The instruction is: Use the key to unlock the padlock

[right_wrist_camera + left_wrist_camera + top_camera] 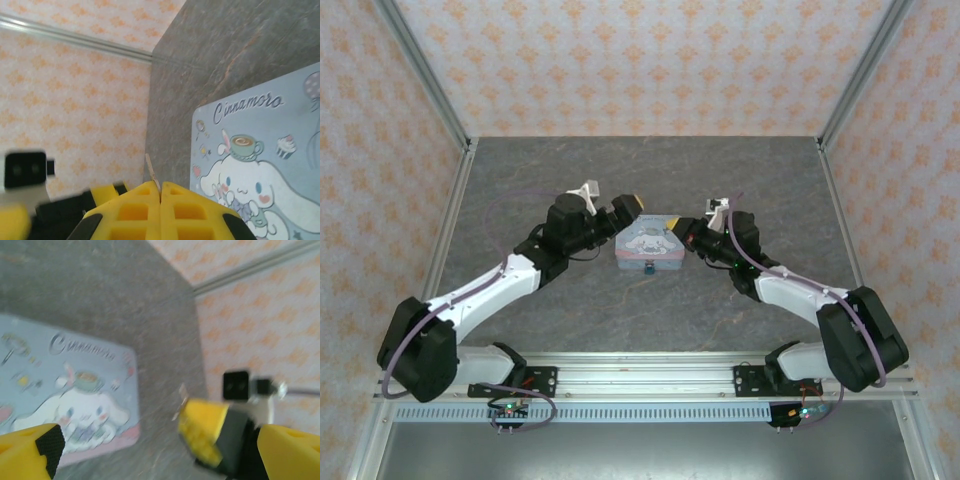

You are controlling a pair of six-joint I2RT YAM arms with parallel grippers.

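**Yellow tips of the right end effector (160, 189) pinch the key (151, 170), with the padlock (649, 268) not yet reached**

Grey tabletop (650, 170) carries a pale blue cartoon tin (648, 243) at its middle, and both arms reach in from the 6 o'clock edge. Off the tin's 11 o'clock corner hangs the left end effector (160, 445), jaws spread as wide as they go and holding nothing. Its wrist view shows the other arm's yellow tips just ahead of that gap. At the tin's 2 o'clock corner, the right end effector has its jaws pressed flush together on the key, a thin grey sliver poking out past the tips. The padlock is a teal speck at the tin's 6 o'clock edge. It hangs from the latch on the tin's front.

The likeliest trouble is the key twisting or sliding in so shallow a pinch once it meets the lock. The keyhole is too small to make out, so the blade may arrive misaligned. The lock hangs from the latch and would probably swing under any push unless the left end effector steadies it. The two end effectors are also close enough to knock each other as they part.

From the right end effector, the padlock lies toward 7 o'clock across the tin's lid, apart from the key. From the left end effector it lies between 5 and 6 o'clock.
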